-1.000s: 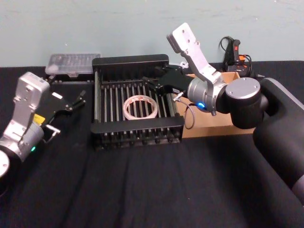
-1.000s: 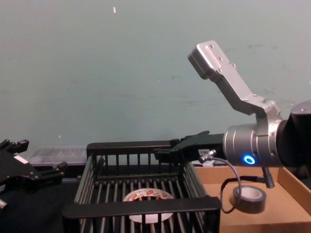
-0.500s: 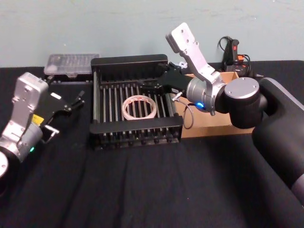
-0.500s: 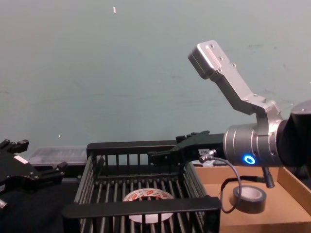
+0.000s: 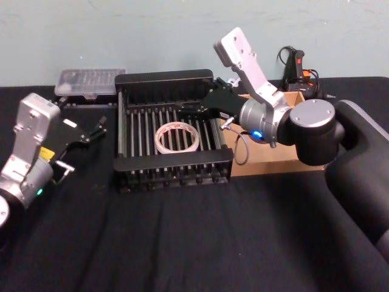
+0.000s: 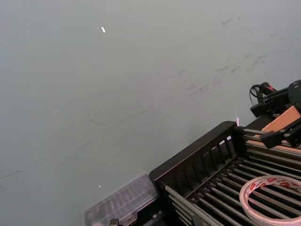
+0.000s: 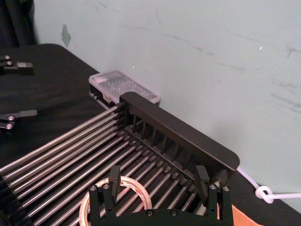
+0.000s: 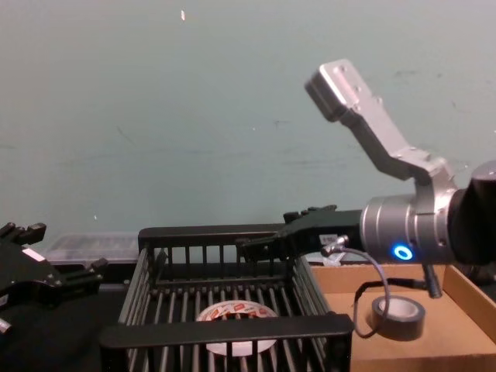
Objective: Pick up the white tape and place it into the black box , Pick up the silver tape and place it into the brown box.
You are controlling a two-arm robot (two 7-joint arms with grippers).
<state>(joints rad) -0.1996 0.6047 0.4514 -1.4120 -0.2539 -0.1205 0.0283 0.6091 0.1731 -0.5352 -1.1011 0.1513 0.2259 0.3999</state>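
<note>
Black cloth under everything, I see the white tape [image 5: 177, 137] already in the black box [image 5: 164, 79] and the silver tape [image 8: 397, 317] in the brown box [image 8: 473, 298], so I judge both placements done and would just withdraw my right gripper [image 7: 155, 180], fingers spread and empty.

Two rolls of tape: one white roll [image 5: 177, 137] on the bars of the crate, one grey roll [image 8: 397, 317] in the cardboard tray. Two boxes: one black crate [image 5: 164, 79] and one brown tray [image 5: 292, 165] against its right side. One clear plastic case [image 5: 89, 81] sits at the bench's back edge. Two robot grippers, left [image 5: 101, 129] and right [image 5: 197, 111].
</note>
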